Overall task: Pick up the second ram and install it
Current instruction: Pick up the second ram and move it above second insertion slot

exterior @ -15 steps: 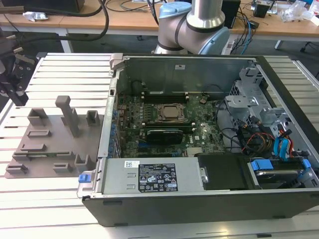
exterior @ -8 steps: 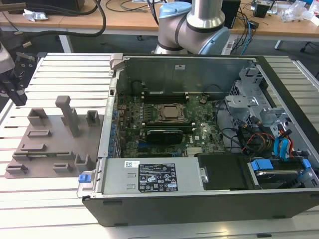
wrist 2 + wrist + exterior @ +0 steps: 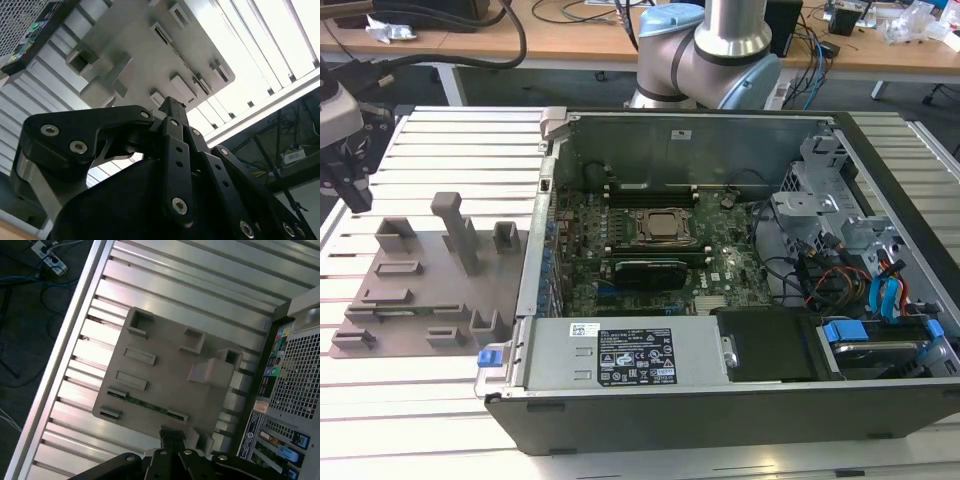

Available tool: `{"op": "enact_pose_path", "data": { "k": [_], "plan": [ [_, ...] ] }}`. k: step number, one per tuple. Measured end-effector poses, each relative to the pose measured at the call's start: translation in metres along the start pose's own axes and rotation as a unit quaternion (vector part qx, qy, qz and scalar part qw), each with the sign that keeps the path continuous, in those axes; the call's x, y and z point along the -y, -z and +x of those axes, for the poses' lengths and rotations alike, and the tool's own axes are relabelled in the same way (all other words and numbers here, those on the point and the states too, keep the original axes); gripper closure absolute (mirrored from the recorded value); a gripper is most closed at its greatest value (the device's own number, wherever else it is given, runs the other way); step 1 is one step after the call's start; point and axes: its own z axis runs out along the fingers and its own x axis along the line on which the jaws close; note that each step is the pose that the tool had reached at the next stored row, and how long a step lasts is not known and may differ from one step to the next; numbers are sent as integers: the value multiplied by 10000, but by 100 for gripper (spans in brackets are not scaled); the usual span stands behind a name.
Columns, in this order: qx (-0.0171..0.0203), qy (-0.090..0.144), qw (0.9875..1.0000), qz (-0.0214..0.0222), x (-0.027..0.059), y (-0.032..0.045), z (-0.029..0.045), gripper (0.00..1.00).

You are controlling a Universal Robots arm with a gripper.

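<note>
End effector (image 3: pixel 172 432) hangs clenched and empty, as far as I can judge, above the grey fixture tray (image 3: pixel 165 375). The second ram (image 3: pixel 148 406) lies in a slot near the tray's edge, so neither pickup nor installation is done.

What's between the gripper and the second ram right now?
First wrist view: just bare gray plate between the gripper and the ram, which lies in its slot on that plate.
</note>
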Motion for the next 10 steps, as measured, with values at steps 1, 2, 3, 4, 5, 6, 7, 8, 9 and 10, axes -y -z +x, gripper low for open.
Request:
{"op": "enact_pose_path", "data": {
  "k": [1, 2, 3, 4, 5, 6, 7, 8, 9, 10],
  "plan": [
    [-5, 115, 9999, -3, 0, 0, 0, 89],
    [-7, 161, 9999, -4, 0, 0, 0, 89],
    [-9, 213, 9998, -5, 0, 0, 0, 89],
    [-12, 276, 9996, -7, 0, 0, 0, 89],
    [-14, 330, 9995, -8, 0, 0, 0, 89],
    [-21, 486, 9988, -12, 0, 0, 0, 89],
    [-25, 576, 9983, -15, 0, 0, 0, 89],
    [-31, 714, 9974, -18, 0, 0, 0, 89],
    [-36, 822, 9966, -21, 0, 0, 0, 89],
    [-39, 888, 9960, -22, 0, 0, 0, 89]
  ]
}}
